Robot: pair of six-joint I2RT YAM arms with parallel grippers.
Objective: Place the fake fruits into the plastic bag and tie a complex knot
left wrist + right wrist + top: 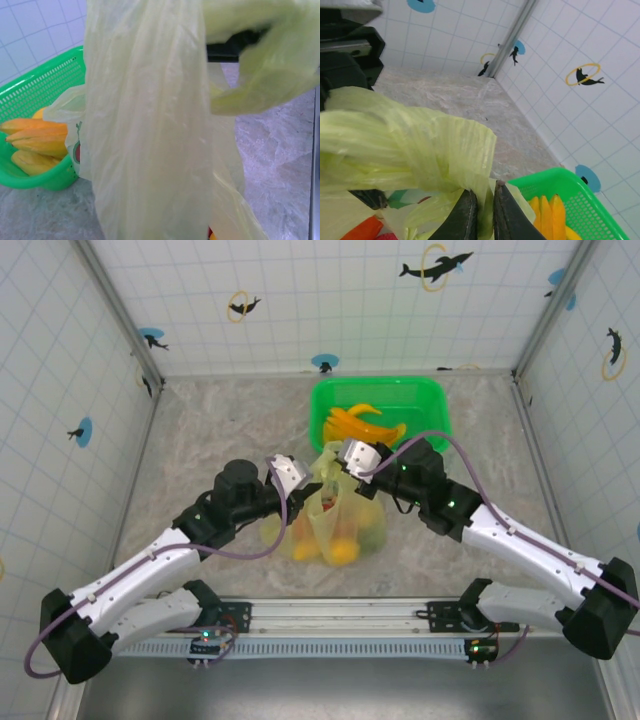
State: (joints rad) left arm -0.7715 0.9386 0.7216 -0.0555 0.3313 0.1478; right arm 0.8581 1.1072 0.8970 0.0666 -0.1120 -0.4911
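Observation:
The pale yellow-green plastic bag [335, 515] stands mid-table with its handles gathered up between both arms. Orange and yellow fake fruits [343, 552] show through its lower part. My left gripper [303, 483] is at the bag's top left, shut on a handle. In the left wrist view the hanging plastic bag [150, 125] hides its fingers. My right gripper [485, 192] is shut on a fold of the plastic bag [410, 145], with the film pinched in the narrow slit between the fingers. In the top view the right gripper [340, 472] is at the bag's top right.
A bright green basket [432, 392] stands just behind the bag, holding yellow-orange bananas [360, 425]. The basket [35, 90] and bananas [40, 142] also appear left of the bag in the left wrist view. Tiled walls close the back and sides. A metal rail runs along the near edge.

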